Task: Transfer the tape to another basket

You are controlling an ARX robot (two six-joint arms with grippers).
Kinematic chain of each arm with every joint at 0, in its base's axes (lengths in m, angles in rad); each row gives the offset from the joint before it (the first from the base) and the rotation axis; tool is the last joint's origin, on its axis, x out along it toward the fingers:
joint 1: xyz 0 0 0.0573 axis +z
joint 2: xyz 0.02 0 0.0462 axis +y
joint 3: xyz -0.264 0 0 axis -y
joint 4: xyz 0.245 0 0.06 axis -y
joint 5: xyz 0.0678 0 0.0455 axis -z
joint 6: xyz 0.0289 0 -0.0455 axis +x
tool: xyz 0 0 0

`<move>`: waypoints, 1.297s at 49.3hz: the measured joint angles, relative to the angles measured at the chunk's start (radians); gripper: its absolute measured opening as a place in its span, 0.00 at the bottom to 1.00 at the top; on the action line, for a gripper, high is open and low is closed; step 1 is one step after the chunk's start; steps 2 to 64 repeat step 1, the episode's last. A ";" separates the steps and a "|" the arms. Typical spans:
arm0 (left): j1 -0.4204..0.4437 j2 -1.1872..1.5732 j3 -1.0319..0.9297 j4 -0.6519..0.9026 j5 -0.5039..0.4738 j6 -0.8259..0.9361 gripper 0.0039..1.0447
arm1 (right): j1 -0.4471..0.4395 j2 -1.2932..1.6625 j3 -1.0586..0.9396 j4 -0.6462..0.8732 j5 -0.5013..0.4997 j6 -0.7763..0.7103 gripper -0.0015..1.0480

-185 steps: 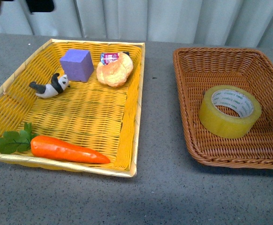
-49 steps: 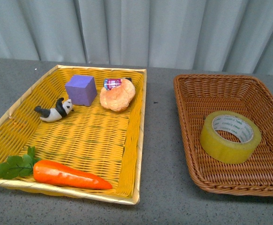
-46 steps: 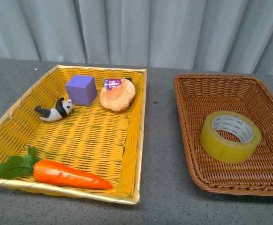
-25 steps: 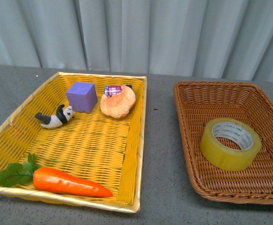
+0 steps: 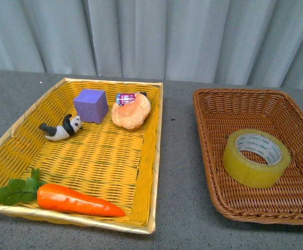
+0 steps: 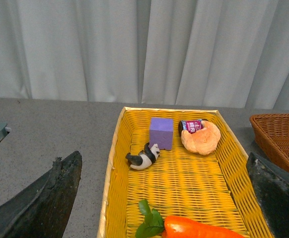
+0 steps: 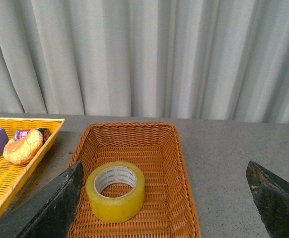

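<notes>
The tape (image 5: 255, 158), a yellowish roll with a white printed core, lies flat inside the brown wicker basket (image 5: 209, 112) at the right. It also shows in the right wrist view (image 7: 115, 191), inside the basket (image 7: 179, 183). My right gripper (image 7: 164, 198) is open and empty, raised in front of the basket, on its near side, with the tape near its one fingertip (image 7: 50, 208). My left gripper (image 6: 164, 198) is open and empty, raised over the near end of the yellow tray (image 6: 112, 163). Neither gripper shows in the front view.
The yellow woven tray (image 5: 154, 156) at the left holds a purple cube (image 5: 90, 105), a bread roll (image 5: 131, 111) with a small packet (image 5: 124, 98), a panda figure (image 5: 61, 128) and a carrot (image 5: 76, 200) with leaves. A grey curtain hangs behind the table.
The front view has tilted upward since the earliest frame, so tray and basket sit lower in the picture. The tape and the tray's things have not moved.
</notes>
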 joint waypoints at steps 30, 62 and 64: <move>0.000 0.000 0.000 0.000 0.000 0.000 0.94 | 0.000 0.000 0.000 0.000 0.000 0.000 0.91; 0.000 0.000 0.000 0.000 0.000 0.000 0.94 | 0.000 0.000 0.000 0.000 0.000 0.000 0.91; 0.000 0.000 0.000 0.000 0.000 0.000 0.94 | 0.000 0.000 0.000 0.000 0.000 0.000 0.91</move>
